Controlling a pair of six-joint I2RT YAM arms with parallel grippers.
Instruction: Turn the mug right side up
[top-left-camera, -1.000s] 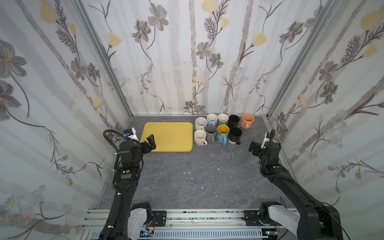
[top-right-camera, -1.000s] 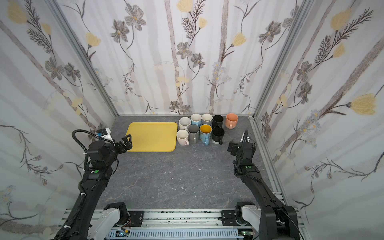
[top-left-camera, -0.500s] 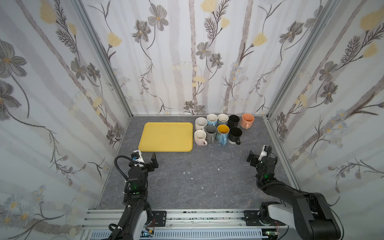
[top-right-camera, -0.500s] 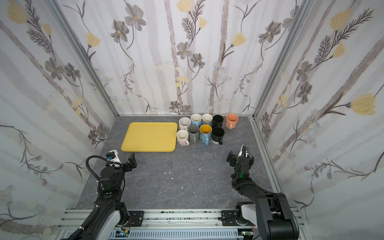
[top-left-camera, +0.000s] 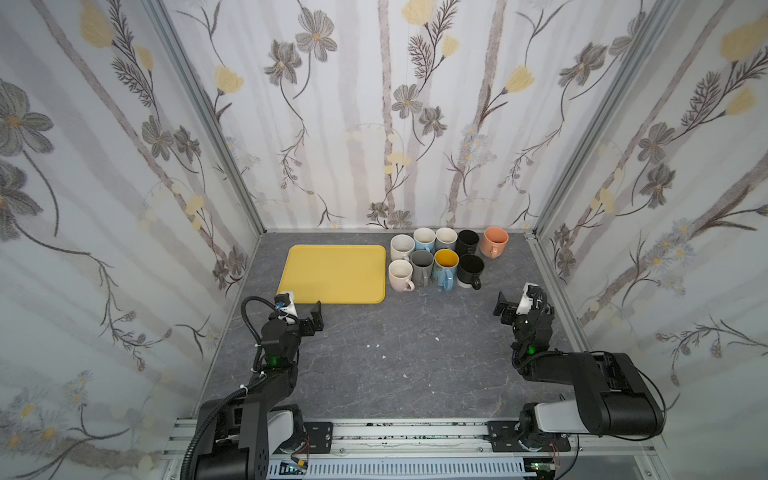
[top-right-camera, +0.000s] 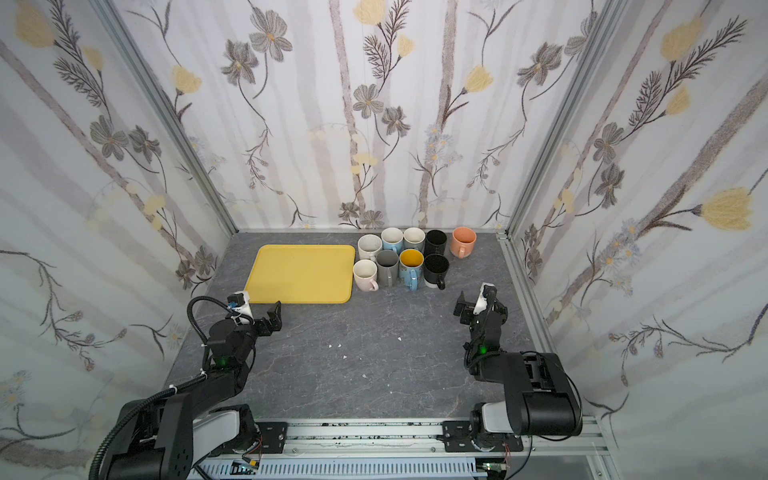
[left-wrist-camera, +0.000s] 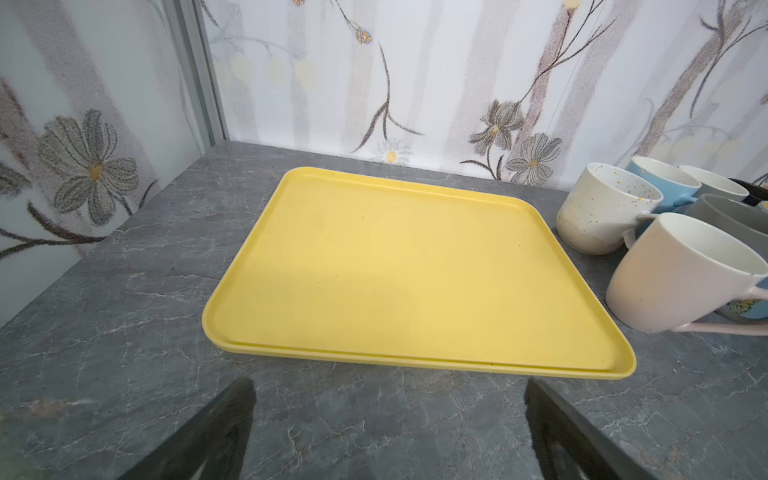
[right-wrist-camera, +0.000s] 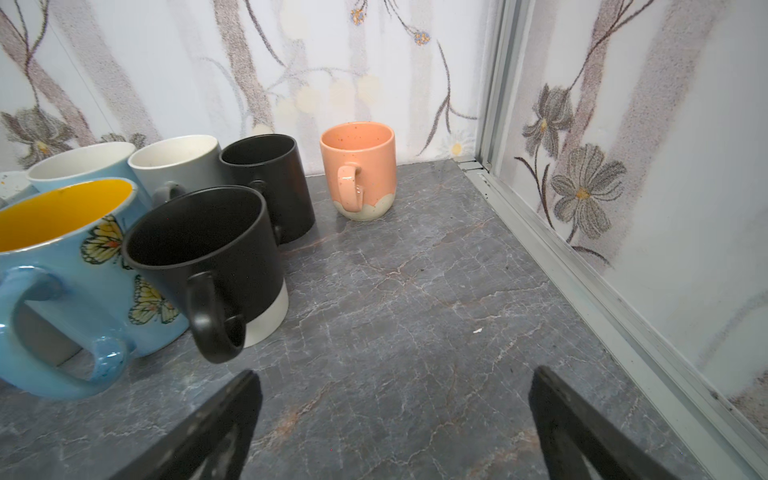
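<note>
Several mugs stand in a cluster at the back right, and every one in view has its opening up. Among them are a peach mug (top-left-camera: 494, 241) (right-wrist-camera: 359, 166), a black mug (top-left-camera: 469, 268) (right-wrist-camera: 208, 257), a blue butterfly mug (top-left-camera: 445, 266) (right-wrist-camera: 62, 266) and a white mug (top-left-camera: 400, 274) (left-wrist-camera: 681, 274). My left gripper (top-left-camera: 301, 311) (left-wrist-camera: 388, 384) is open and empty, just in front of the yellow tray (top-left-camera: 332, 272) (left-wrist-camera: 415, 266). Open and empty too, my right gripper (top-left-camera: 517, 305) (right-wrist-camera: 395, 376) sits low over bare table, right of and nearer the front than the black mug.
The tray lies flat with nothing on it, left of the mugs. Floral walls close in the back and both sides, with a metal rail (right-wrist-camera: 582, 266) along the right wall. Small white crumbs (top-left-camera: 376, 345) dot the grey table.
Both arms have drawn back toward the front and folded low over the past second. Both grippers stayed open. The mugs and tray have not moved.
</note>
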